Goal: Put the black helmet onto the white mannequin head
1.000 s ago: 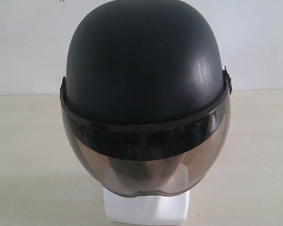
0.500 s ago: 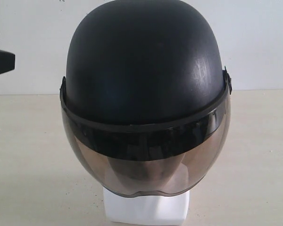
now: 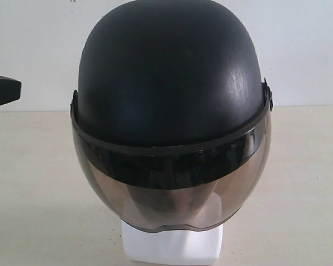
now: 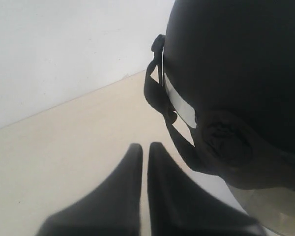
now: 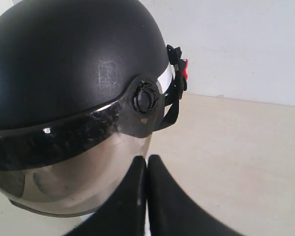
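On the white mannequin head [image 3: 172, 247] sits the black helmet [image 3: 169, 72].

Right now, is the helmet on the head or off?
On: the black helmet covers the white mannequin head; only its base shows below the visor.

Exterior faces the black helmet [image 3: 172, 72] head-on, close; wrist cameras flank it.

Empty jaws nearly together, near the black helmet [image 4: 236, 64]
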Motion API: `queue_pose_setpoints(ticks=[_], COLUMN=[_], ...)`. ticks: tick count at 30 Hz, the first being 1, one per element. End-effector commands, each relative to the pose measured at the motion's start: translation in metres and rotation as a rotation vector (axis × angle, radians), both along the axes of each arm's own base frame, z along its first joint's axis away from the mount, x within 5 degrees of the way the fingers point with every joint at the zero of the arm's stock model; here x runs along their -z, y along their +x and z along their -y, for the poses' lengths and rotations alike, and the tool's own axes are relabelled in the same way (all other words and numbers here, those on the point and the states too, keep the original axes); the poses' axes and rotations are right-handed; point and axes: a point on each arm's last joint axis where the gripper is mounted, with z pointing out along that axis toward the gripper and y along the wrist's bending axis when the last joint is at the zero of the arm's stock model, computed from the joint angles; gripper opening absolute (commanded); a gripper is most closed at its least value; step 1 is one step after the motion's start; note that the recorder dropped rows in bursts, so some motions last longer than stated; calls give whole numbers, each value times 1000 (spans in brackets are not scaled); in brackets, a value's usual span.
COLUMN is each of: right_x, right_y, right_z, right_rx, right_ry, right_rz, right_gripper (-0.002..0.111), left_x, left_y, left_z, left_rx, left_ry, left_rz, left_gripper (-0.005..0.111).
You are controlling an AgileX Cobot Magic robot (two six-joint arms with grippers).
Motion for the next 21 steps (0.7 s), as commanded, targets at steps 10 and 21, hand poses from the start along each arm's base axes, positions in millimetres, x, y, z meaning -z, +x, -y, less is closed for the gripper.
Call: queue_pose_setpoints(ticks=[10,21], right_x=[-13,-7], right_y=[-11,-12], right_z=[35,52], right_rx=[382,715], right_ry=[108,33], right_rz=[158,156], right_gripper=[0,0], left_x=[0,0], left_y=[-1,-1], left_z=[-1,-1], left_rx=[-16,-16], left_ry=[-7,-7], left_rz=[10,10], left_gripper=[4,4])
